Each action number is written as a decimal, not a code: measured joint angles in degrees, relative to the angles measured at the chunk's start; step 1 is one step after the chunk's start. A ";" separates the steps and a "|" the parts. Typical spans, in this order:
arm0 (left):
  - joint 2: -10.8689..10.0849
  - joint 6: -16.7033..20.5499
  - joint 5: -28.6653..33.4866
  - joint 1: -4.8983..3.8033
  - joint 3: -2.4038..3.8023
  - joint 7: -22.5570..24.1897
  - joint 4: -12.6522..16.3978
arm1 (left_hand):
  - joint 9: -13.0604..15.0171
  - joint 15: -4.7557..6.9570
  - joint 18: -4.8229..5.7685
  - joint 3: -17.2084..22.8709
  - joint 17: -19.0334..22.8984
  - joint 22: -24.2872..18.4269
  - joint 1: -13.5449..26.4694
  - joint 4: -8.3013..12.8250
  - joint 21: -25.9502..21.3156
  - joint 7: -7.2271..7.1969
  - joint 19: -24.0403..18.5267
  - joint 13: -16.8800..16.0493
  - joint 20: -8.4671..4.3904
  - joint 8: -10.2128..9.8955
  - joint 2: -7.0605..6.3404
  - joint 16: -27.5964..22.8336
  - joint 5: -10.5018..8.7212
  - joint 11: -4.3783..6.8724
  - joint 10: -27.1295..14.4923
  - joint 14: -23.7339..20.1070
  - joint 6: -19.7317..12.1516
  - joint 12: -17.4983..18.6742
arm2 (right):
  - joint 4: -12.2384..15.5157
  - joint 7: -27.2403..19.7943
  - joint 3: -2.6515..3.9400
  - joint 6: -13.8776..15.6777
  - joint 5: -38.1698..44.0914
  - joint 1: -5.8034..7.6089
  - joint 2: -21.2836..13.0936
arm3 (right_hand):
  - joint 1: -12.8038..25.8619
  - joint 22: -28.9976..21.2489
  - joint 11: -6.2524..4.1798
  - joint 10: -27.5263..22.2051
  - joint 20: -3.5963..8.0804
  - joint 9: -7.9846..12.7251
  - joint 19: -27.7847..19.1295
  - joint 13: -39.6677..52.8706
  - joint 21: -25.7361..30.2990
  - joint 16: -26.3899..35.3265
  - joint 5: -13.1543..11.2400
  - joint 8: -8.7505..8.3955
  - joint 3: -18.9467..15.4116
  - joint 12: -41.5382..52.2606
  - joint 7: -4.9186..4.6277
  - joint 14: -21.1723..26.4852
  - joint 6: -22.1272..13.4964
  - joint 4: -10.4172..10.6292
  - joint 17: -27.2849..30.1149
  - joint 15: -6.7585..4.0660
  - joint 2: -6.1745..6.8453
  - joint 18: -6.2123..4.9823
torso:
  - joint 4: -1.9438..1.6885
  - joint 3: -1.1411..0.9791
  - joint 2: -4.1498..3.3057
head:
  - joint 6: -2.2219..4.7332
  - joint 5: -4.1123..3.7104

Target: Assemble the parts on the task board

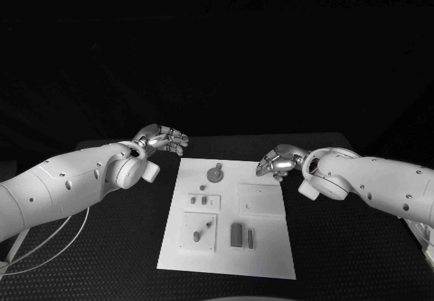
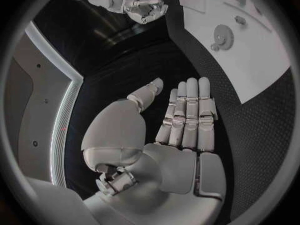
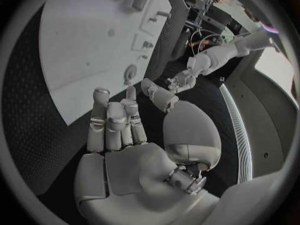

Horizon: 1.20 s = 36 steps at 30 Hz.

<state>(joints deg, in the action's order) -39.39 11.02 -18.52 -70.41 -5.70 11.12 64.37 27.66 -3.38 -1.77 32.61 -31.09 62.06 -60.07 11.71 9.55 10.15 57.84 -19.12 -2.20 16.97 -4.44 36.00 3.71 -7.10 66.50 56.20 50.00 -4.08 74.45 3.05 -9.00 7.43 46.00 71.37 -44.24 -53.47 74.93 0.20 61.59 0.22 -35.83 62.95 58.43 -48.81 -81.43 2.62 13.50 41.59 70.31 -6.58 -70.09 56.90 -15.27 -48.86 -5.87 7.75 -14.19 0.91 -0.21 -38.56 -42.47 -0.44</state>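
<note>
Parts (image 1: 215, 174) lie on the task board (image 1: 268, 251), between both hands' part-closed fingers (image 1: 174, 142).

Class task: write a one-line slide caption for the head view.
Both part-open hands, left and right, hover beside the task board.
</note>
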 measured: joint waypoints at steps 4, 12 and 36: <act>0.99 -0.18 1.22 0.23 0.00 0.29 -2.07 | -0.22 -1.82 0.00 0.00 1.08 -1.34 0.85 0.00 -2.46 0.36 -3.03 1.28 1.57 0.00 -0.25 -4.11 -0.45 -0.68 -1.99 -2.69 -1.17 0.15 | -8.28 -5.27 0.93 1.05 -5.84 0.10 3.00 | -0.26 0.00 0.53 -3.39 -1.70 -0.05 -4.47 -2.49 2.66 3.28 0.00 -0.37 0.24 -4.08 -0.61 4.25 -1.41 -0.70 1.38 0.71 -1.14 -0.01 | 0.04 0.14 0.39 | 1.22 -0.33; 3.52 -1.46 3.66 0.46 -0.01 1.45 -8.28 | -0.76 -5.77 0.02 -3.28 3.74 -5.36 3.56 1.33 -5.96 -0.05 -10.80 4.81 5.45 -1.04 -0.08 -12.06 -0.45 -2.00 -7.03 -10.90 -4.66 0.38 | -21.92 -12.47 2.57 1.88 -15.08 -0.37 9.75 | 0.16 -4.93 3.90 -8.93 -6.80 0.15 -21.82 -20.28 15.50 24.54 0.00 -2.10 2.03 -26.47 -3.74 19.61 -5.89 -0.50 11.73 6.63 -2.16 3.23 | 0.25 0.37 1.18 | 4.18 -0.57; 5.91 -3.73 8.46 0.48 0.07 3.90 -14.31 | -8.71 -3.36 -0.73 -12.89 13.60 -26.87 21.73 -2.46 -6.96 -3.83 -28.34 12.19 5.55 -6.15 1.34 -22.15 -1.58 1.49 -28.27 -27.55 -20.11 1.37 | -28.48 -19.55 6.68 0.12 -26.14 -3.90 14.16 | 18.41 -18.27 6.39 -26.33 -8.29 13.00 -45.59 -49.78 36.69 63.19 -0.62 -6.35 -19.23 -59.67 -1.13 42.05 -27.27 4.13 33.85 13.12 -6.53 9.47 | 0.82 0.02 3.58 | 9.40 0.37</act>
<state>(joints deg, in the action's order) -33.48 7.28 -10.06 -69.94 -5.63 15.02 50.06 18.95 -6.73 -2.51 19.72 -17.49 35.19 -38.34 9.25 2.59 6.32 29.50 -6.92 3.36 10.82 -3.10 13.85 2.13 -5.61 38.23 28.65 29.88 -2.71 45.97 -16.50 -2.32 7.54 19.86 67.47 -30.07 -35.06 56.67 6.59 35.25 -8.07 -22.83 17.37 8.65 -12.12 -18.24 2.01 7.15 22.36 10.64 -7.71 -28.04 29.63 -11.14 -15.01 7.25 1.22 -4.72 1.74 -0.19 -34.99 -33.07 -0.07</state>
